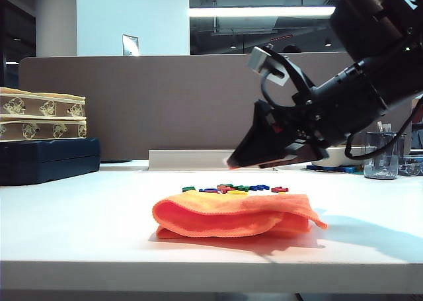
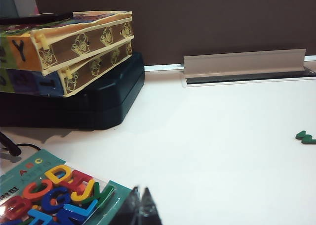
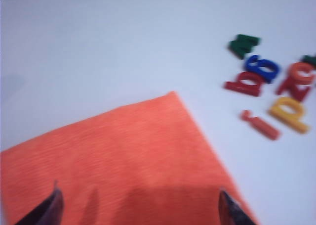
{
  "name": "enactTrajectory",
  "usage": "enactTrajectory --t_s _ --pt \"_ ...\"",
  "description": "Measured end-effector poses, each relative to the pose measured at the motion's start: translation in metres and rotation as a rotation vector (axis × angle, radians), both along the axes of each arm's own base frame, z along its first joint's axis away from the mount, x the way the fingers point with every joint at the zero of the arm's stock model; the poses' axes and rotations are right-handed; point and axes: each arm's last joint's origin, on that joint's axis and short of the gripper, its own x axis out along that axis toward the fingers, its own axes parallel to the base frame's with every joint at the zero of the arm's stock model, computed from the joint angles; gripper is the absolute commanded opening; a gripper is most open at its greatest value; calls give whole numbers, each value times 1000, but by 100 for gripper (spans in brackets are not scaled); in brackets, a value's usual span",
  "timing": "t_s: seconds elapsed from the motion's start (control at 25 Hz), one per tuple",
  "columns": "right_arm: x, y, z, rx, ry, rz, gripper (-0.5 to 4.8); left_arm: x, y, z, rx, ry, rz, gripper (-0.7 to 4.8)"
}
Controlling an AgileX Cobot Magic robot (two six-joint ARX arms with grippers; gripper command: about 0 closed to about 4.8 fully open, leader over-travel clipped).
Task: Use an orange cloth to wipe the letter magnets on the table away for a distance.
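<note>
The orange cloth [image 1: 232, 215] lies folded on the white table [image 1: 79, 228], near its front edge. Just behind it is a row of letter magnets [image 1: 234, 188] in red, blue, green and yellow. My right gripper [image 1: 231, 162] hangs above the cloth's far side, angled down. In the right wrist view its fingers [image 3: 53, 205] stand wide apart over the orange cloth [image 3: 123, 156] with nothing between them, and the letter magnets [image 3: 269, 94] lie past the cloth's corner. My left gripper [image 2: 140, 205] is shut on nothing, well above the table. One green magnet [image 2: 306, 137] shows far off.
Two yellow-brown boxes [image 1: 43, 116] are stacked on a dark blue case [image 1: 49, 159] at the back left. A brown divider panel [image 1: 165, 102] runs along the back. A clear cup [image 1: 383, 154] stands at the back right. A sealed pack of letters [image 2: 54, 195] lies beside my left gripper.
</note>
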Motion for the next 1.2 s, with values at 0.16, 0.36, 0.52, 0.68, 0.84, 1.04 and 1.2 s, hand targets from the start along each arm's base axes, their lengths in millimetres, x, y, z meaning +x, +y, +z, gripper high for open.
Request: enactTrajectory --t_s 0.16,0.36,0.52,0.68,0.84,1.04,1.2 --pt "-8 9 -5 -26 43 57 408 0 0 0 0 1 2 -5" --pt "-16 21 -19 -83 83 91 423 0 0 0 0 1 2 -5" --pt "-15 21 -30 -131 109 61 423 0 0 0 0 1 2 -5" --pt "-13 22 -34 -163 102 29 396 0 0 0 0 1 2 -5" --pt "-10 22 -35 -183 77 -9 138 0 0 0 0 1 2 -5" --pt "-9 22 -36 -182 61 -25 80 0 0 0 0 1 2 -5" --pt "-4 27 -29 -146 62 4 80 0 0 0 0 1 2 -5"
